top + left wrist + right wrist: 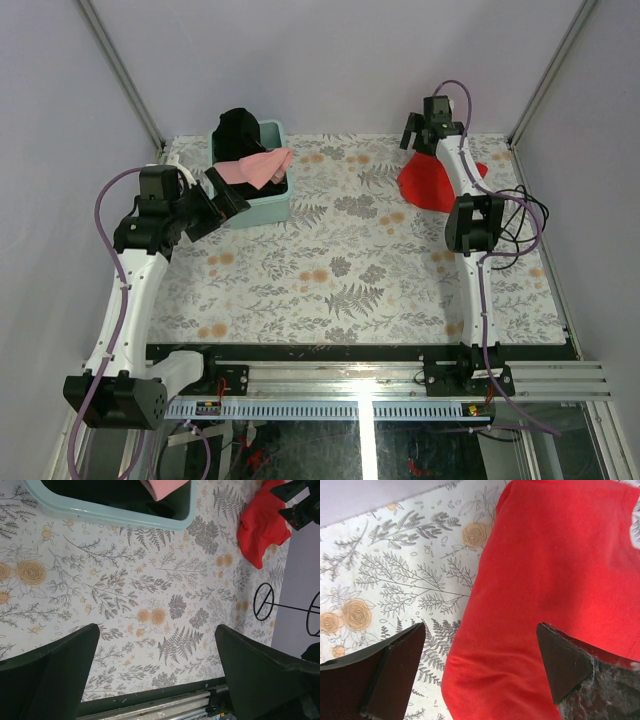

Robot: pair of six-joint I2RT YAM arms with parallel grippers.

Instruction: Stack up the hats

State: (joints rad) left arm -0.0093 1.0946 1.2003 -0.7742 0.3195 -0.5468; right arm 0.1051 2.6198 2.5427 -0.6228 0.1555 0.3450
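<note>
A light pink hat (262, 165) lies draped over the rim of a mint-green tub (262, 212) at the back left. A black hat (238, 128) stands up in the tub behind the pink one. My left gripper (228, 192) hovers just in front of the tub's near left corner, open and empty. In the left wrist view the left gripper (156, 630) frames bare tablecloth, with the tub rim (115, 512) and a bit of the pink hat (162, 486) above. My right gripper (418, 140) hangs open over a red cloth (435, 180). The right wrist view shows the right gripper (481, 627) straddling the cloth (555, 570), holding nothing.
The flowered tablecloth (340, 270) covers the table between the arms. Purple walls and metal frame posts (125, 70) close in the back and sides. A black wire stand with round rings lies at the right edge beside the right arm. A metal rail (380, 375) runs along the near edge.
</note>
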